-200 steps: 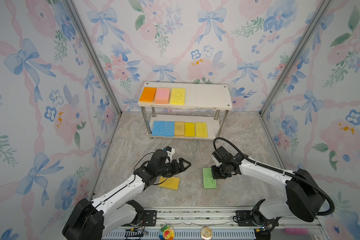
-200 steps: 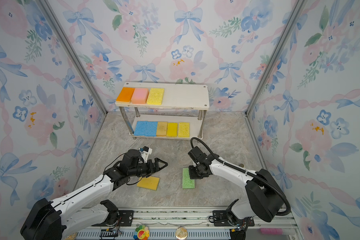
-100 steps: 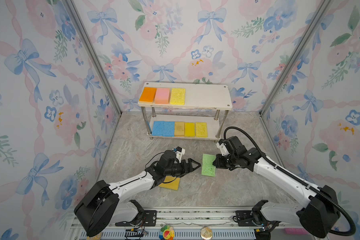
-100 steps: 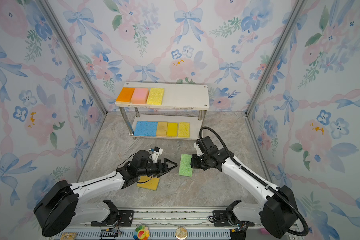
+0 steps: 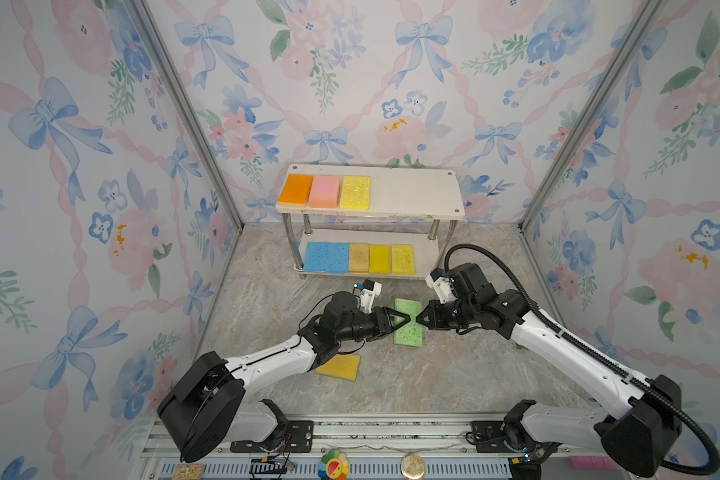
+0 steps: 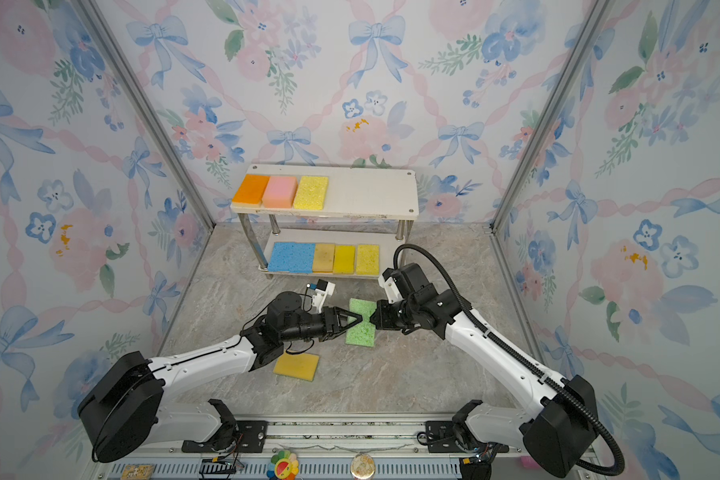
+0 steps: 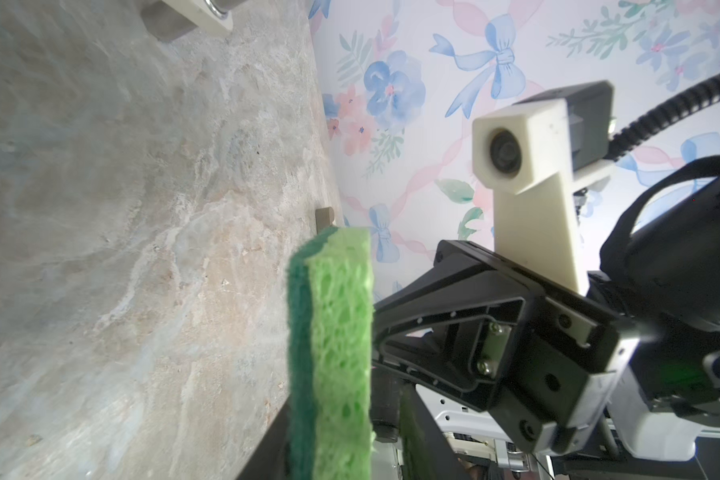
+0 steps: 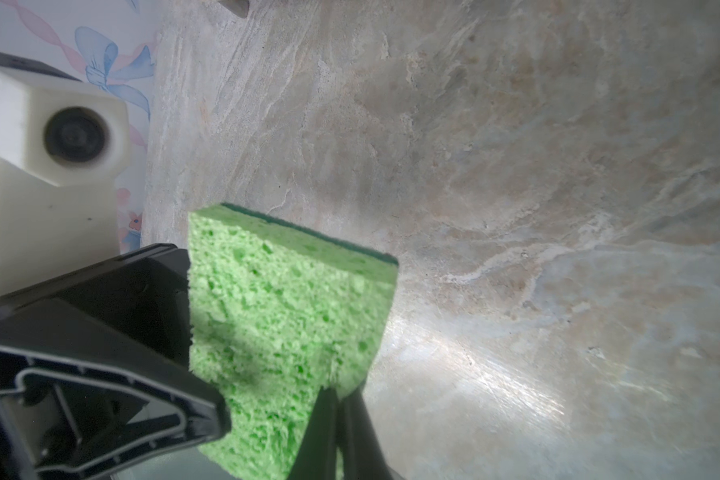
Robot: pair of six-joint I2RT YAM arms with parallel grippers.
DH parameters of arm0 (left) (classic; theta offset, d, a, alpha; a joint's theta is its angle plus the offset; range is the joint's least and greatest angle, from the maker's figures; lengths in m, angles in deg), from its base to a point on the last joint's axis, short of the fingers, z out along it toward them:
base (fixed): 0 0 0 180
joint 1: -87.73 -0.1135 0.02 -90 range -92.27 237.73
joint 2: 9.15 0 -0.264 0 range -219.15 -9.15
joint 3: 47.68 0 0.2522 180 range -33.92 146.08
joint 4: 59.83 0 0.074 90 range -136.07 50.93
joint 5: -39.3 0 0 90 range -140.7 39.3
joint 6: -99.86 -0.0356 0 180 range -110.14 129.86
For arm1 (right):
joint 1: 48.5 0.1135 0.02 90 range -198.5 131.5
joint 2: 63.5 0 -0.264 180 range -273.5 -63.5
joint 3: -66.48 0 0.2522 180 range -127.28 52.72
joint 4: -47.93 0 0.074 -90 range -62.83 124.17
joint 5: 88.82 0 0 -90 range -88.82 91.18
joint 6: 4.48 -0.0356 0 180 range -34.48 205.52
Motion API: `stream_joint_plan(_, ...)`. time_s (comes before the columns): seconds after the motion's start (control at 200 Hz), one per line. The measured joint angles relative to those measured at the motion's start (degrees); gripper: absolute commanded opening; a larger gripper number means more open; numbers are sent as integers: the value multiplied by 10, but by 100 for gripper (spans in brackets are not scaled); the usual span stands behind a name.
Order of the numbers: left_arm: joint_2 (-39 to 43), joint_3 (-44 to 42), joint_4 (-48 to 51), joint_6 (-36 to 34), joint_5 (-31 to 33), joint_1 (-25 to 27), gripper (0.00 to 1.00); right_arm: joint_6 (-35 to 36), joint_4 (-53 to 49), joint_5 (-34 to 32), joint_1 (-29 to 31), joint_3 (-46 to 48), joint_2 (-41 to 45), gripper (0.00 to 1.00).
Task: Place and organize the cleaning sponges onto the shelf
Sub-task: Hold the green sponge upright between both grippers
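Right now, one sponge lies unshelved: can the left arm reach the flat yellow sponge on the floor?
Probably not yet: its jaws are closing on the green rectangular sponge, and the flat yellow sponge lies partly beneath its forearm.

Over a grey marbled bench [image 6: 391, 374], the black left end effector [image 6: 359, 319] and right end effector [image 6: 373, 319] face each other, the right pinching one long edge of a green rectangular foam sponge [image 6: 360, 334], the left closing on the opposite one. A yellow rectangular sponge [image 6: 296, 366] lies beside the left arm [image 6: 208, 361]. Behind, a white two-tier metal-legged shelf [image 6: 371, 193] holds orange, pink and yellow sponges [image 6: 280, 192] above, blue, tan and yellow sponges [image 6: 323, 257] below.
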Motion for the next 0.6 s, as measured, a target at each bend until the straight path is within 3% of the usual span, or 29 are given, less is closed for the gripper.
stream_joint_plan(0.115,0,0,-3,-4,3,0,6,-1,-15,0,3,-20,0,25)
stream_joint_plan(0.18,2,0,-5,-2,6,0,6,-3,-19,0,4,-27,0,35)
stream_joint_plan(0.35,12,0,-5,-2,18,0,5,-25,-30,5,5,-31,13,49)
stream_joint_plan(0.6,30,0,-7,-1,27,-11,5,-74,-25,42,8,0,77,53)
